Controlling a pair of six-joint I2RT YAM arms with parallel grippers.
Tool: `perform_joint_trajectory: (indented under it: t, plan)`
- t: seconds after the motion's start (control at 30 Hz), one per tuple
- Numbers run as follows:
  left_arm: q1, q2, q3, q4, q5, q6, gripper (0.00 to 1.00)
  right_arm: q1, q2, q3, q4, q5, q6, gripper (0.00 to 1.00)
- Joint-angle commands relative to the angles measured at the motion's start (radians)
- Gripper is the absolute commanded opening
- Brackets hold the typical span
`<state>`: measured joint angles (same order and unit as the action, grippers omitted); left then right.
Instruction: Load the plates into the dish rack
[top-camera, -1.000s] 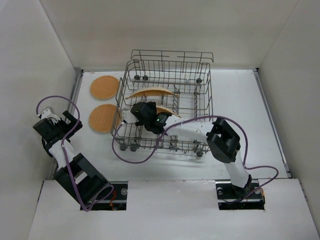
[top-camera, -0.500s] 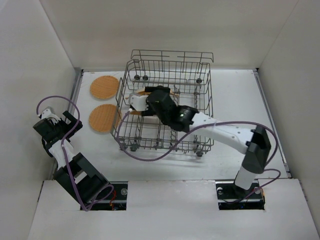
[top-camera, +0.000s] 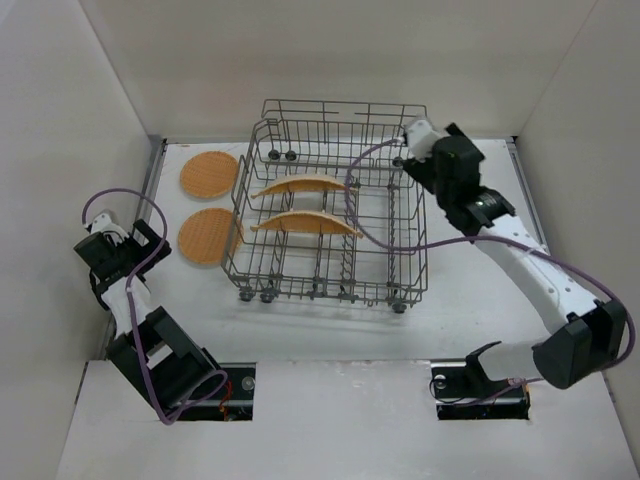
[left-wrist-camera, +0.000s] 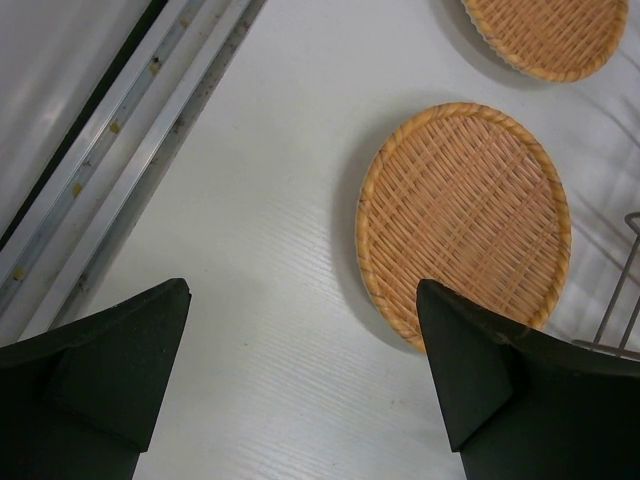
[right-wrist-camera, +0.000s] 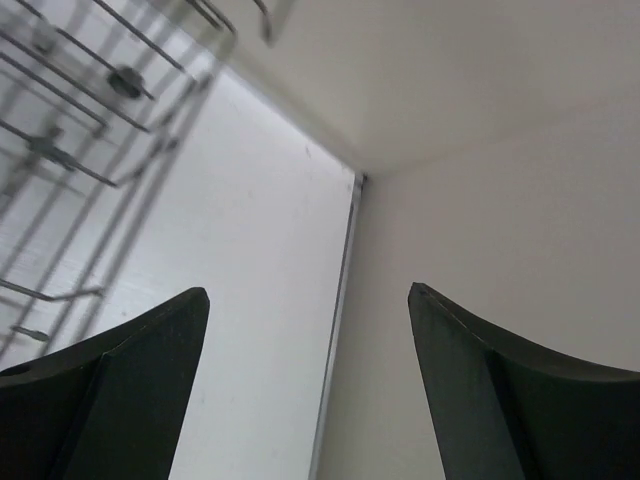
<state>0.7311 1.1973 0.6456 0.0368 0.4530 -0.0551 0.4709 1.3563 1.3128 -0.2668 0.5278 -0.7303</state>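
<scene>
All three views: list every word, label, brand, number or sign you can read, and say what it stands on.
None. No readable word, number, label or sign shows on the plates, the dish rack or the table in any view.

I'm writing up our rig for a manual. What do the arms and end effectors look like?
The left arm and right arm have white links, boxy black joints and a looping purple cable each. The left end effector and right end effector carry dark wedge-shaped fingers.
</scene>
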Motion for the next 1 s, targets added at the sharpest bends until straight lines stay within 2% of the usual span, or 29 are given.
perform_joint_trajectory:
  t: [0.0, 0.2, 0.43, 0.63, 0.8, 0.97]
  plan:
    - [-0.028, -0.013, 0.046, -0.012, -0.022, 0.037, 1.00, -0.151, -0.121, -0.085, -0.035, -0.113, 0.215, 0.87]
    - [-0.095, -0.004, 0.063, -0.043, -0.062, 0.084, 1.00, -0.393, -0.291, -0.367, 0.024, -0.314, 0.400, 0.88]
    - [-0.132, 0.048, 0.118, -0.092, -0.082, 0.113, 1.00, -0.669, -0.408, -0.590, 0.142, -0.621, 0.595, 0.88]
    - [-0.173, 0.090, 0.218, -0.196, -0.094, 0.104, 1.00, -0.755, -0.474, -0.698, 0.196, -0.730, 0.620, 0.88]
    - [-0.293, 0.053, 0.252, -0.351, -0.096, 0.098, 1.00, -0.782, -0.490, -0.736, 0.215, -0.739, 0.618, 0.88]
    - [-0.339, -0.033, 0.218, -0.406, -0.022, 0.014, 1.00, -0.803, -0.487, -0.742, 0.216, -0.744, 0.615, 0.88]
